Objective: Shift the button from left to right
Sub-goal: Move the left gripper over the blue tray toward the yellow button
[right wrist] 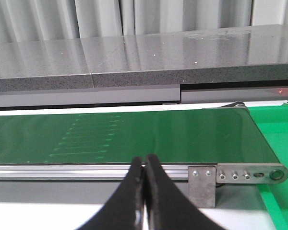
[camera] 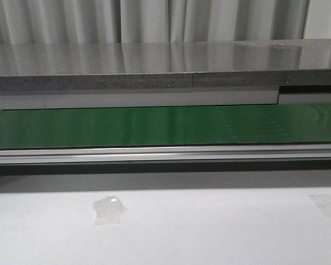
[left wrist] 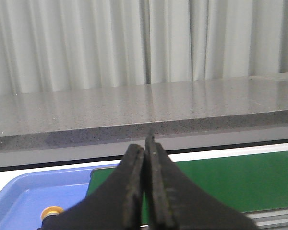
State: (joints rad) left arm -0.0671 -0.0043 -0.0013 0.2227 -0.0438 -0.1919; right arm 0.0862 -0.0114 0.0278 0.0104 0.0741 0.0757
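Observation:
The button [left wrist: 52, 212] shows only as a round yellow-orange cap in a blue tray [left wrist: 24, 191], seen in the left wrist view; its body is hidden behind a finger. My left gripper [left wrist: 145, 143] is shut and empty, raised above the tray's edge and the end of the green conveyor belt [left wrist: 221, 182]. My right gripper [right wrist: 145, 162] is shut and empty, in front of the belt's [right wrist: 134, 134] near rail. Neither gripper nor the button shows in the front view.
The green belt [camera: 154, 126] runs across the front view behind an aluminium rail [camera: 165, 153]. A grey stone-like counter [camera: 154, 66] lies behind it. A green tray [right wrist: 278, 139] sits past the belt's right end. Tape patches [camera: 108, 210] lie on the white table.

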